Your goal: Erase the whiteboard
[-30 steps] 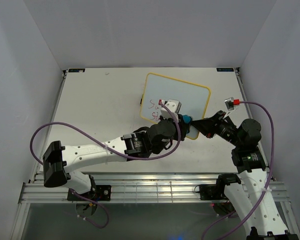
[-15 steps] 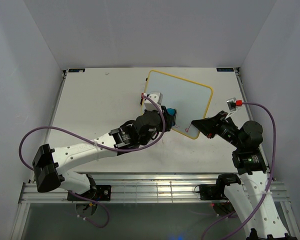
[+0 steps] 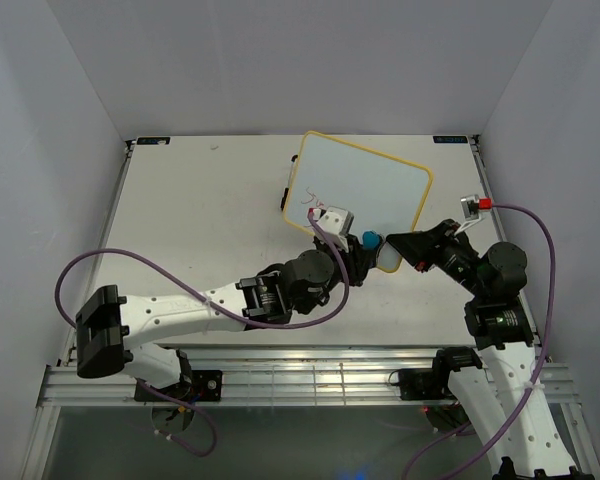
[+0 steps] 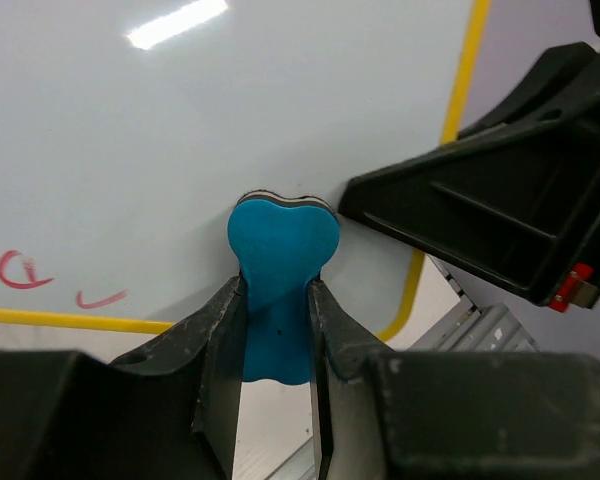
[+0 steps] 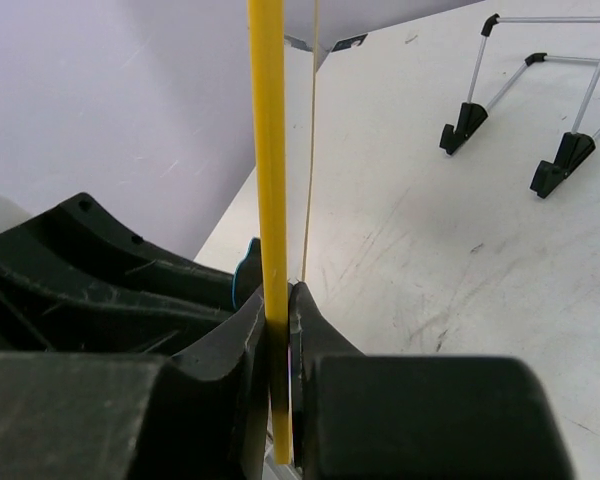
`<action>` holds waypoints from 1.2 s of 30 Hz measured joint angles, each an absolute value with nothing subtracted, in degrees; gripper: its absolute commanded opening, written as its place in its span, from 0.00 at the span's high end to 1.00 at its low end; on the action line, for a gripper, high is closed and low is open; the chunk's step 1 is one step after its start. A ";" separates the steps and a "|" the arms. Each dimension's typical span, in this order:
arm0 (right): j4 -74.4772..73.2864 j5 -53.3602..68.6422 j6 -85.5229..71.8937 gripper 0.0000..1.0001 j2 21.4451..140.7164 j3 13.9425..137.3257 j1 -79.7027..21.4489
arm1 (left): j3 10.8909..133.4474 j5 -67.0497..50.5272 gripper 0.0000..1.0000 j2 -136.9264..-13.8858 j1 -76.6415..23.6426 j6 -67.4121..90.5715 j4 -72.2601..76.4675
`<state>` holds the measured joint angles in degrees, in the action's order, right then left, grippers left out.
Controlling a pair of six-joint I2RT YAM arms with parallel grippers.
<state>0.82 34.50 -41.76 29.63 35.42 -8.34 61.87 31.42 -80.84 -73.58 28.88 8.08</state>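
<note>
The whiteboard, white with a yellow frame, is held tilted above the table. Red writing remains near its left edge and shows in the left wrist view. My right gripper is shut on the board's near right edge; the right wrist view shows the yellow frame edge-on between the jaws. My left gripper is shut on the blue bone-shaped eraser, whose head presses on the white board near its lower right corner. The eraser shows as a blue spot from above.
A wire stand with black feet stands on the scuffed table behind the board. The left arm's purple cable loops over the table's left part. White walls enclose the table on three sides.
The left gripper with the eraser has swept right again, from the board's left part to its lower right corner. The board has shifted slightly up and right in the right gripper.
</note>
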 measured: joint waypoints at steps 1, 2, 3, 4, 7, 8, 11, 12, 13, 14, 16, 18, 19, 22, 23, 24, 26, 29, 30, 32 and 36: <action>1.15 34.48 -41.91 0.92 29.74 35.42 -8.34 | 62.04 31.44 1.00 -81.08 -74.15 28.53 8.56; 1.45 34.46 -42.00 0.92 29.76 35.42 -8.34 | 62.48 31.46 1.00 -81.45 -74.65 28.21 8.78; 1.83 34.44 -42.06 0.92 29.78 35.42 -8.34 | 63.07 31.64 1.00 -81.87 -75.16 27.81 8.91; 2.15 34.28 -42.06 0.92 29.78 35.42 -8.32 | 63.70 32.29 1.00 -82.35 -75.53 27.44 8.75; 3.18 32.82 -42.04 0.92 29.78 35.42 -8.29 | 66.72 34.17 1.00 -84.23 -75.70 27.64 6.63; 3.27 32.18 -42.02 0.92 29.78 35.42 -8.21 | 67.96 34.89 1.00 -84.90 -75.75 27.97 5.50; 3.31 30.63 -41.95 0.92 29.76 35.42 -7.88 | 72.53 37.67 1.00 -87.57 -76.05 30.02 0.64; 3.16 30.37 -41.95 0.92 29.76 35.42 -7.84 | 73.69 38.50 1.00 -88.16 -76.18 31.07 -0.80; 3.09 30.17 -41.98 0.92 29.76 35.42 -7.84 | 74.72 39.29 1.00 -88.62 -76.29 32.18 -2.35; 3.03 30.15 -41.98 0.92 29.71 35.40 -7.84 | 75.55 39.99 1.00 -88.95 -76.44 33.28 -3.70; 3.07 30.24 -42.06 0.92 29.56 35.20 -7.84 | 76.82 41.10 1.00 -89.38 -76.60 34.89 -5.89; 3.05 30.44 -42.09 0.92 29.10 34.83 -7.84 | 77.52 41.71 1.00 -89.65 -76.77 36.03 -7.40; 2.98 30.48 -42.06 0.92 28.88 34.70 -7.84 | 77.73 41.89 1.00 -89.76 -76.84 36.49 -7.97; 2.90 30.55 -42.00 0.92 28.42 34.37 -7.84 | 77.82 41.89 1.00 -89.78 -76.75 37.71 -8.78; 2.83 30.57 -41.87 0.92 28.40 34.35 -7.84 | 77.82 41.80 1.00 -89.78 -76.69 38.04 -8.91; 2.72 30.57 -41.78 0.92 28.42 34.35 -7.84 | 77.82 41.74 1.00 -89.78 -76.60 38.35 -9.04; 2.57 30.57 -41.56 0.92 28.42 34.35 -7.84 | 77.65 41.39 1.00 -89.54 -76.20 38.85 -9.21; 2.55 30.72 -41.60 0.92 28.42 34.35 -7.86 | 76.73 39.70 1.00 -88.60 -75.22 39.59 -9.13; 2.55 30.85 -41.65 0.92 28.42 34.35 -7.86 | 76.16 39.18 1.00 -88.09 -74.76 39.79 -8.99; 2.55 31.33 -41.65 0.92 28.42 34.35 -7.86 | 74.89 38.30 1.00 -87.02 -73.60 39.99 -8.97; 2.55 31.75 -41.65 0.92 28.42 34.35 -7.88 | 72.44 37.08 1.00 -85.06 -70.72 39.94 -8.69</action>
